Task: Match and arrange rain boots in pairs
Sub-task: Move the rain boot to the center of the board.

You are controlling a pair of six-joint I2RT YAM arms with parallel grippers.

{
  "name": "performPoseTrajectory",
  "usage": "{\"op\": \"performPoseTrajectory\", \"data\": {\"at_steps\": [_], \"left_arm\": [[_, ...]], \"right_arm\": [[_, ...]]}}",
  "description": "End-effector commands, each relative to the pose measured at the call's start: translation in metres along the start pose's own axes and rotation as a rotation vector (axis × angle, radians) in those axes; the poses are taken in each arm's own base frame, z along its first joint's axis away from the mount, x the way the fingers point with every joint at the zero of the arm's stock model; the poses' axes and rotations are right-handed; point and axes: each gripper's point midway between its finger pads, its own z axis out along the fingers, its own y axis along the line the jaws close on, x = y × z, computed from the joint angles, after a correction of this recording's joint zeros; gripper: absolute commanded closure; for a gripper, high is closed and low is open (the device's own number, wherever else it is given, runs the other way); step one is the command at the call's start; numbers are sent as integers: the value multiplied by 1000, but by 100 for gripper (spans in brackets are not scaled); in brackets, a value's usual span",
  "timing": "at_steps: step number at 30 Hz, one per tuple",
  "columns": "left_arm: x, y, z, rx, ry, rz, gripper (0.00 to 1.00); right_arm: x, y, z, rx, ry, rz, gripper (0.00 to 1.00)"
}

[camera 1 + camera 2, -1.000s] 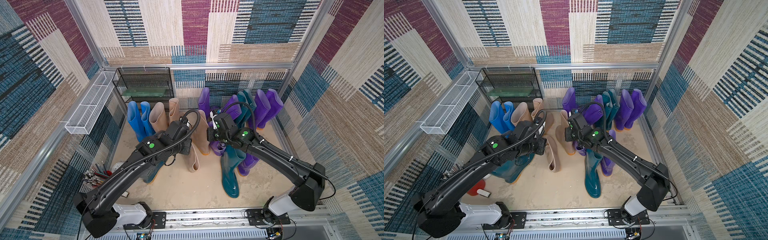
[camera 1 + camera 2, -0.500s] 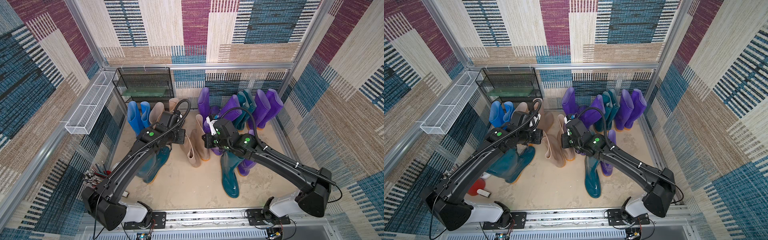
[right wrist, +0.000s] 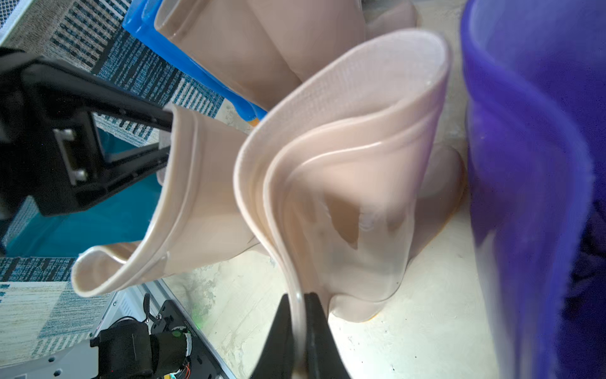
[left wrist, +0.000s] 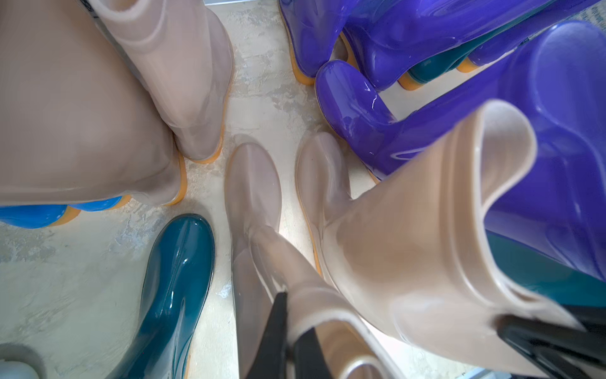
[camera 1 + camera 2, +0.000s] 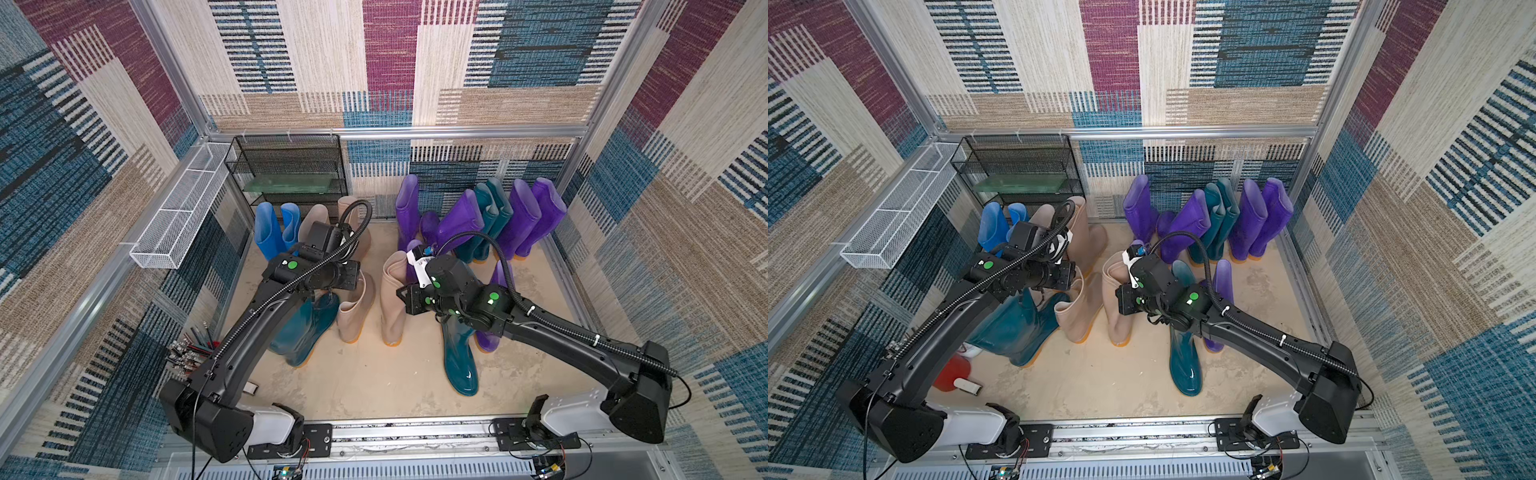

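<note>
In both top views the first beige boot (image 5: 358,309) and the second beige boot (image 5: 392,303) stand close together mid-floor. In the left wrist view, the left gripper (image 4: 292,344) is clamped on the first boot's cuff. In the right wrist view, the right gripper (image 3: 299,334) pinches the second boot's cuff. This looks like the pairing step; next they likely need setting parallel, then releasing.

You have two glossy beige-tan rubber boots of the same height, both with orange soles. You see also glossy purple rubber boots (image 5: 528,216), a dark teal rubber boot (image 5: 459,357) and bright blue rubber boots (image 5: 266,228). The carpet-covered walls (image 5: 390,62) show striped patches in magenta, blue, beige and cream.
</note>
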Motion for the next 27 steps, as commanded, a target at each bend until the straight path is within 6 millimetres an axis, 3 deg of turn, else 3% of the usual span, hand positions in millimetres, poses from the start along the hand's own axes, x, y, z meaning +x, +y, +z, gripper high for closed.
{"op": "performPoseTrajectory", "data": {"at_steps": [1,8,12,15,19,22,25,27], "left_arm": [[-12,-10,-6,61,-50,-98,100],[-26,-15,-13,93,-108,-213,100],[-27,-10,-5,60,-96,-258,100],[-25,-18,5,99,-58,-271,100],[-21,-14,13,81,-44,-255,100],[-18,-12,13,75,-44,-238,100],[-20,-12,9,78,-52,-215,100],[-21,-14,5,84,-56,-196,100]], "right_arm": [[-8,8,-9,-29,-42,4,100],[-6,1,-26,-8,-53,-3,100],[3,-2,-20,-12,-32,8,99],[5,0,-14,-24,-16,21,98],[0,3,-14,-27,-26,24,96],[-3,1,-16,-12,-31,16,89],[-6,0,-19,7,-35,7,73],[-10,-1,-22,22,-46,0,72]]}}
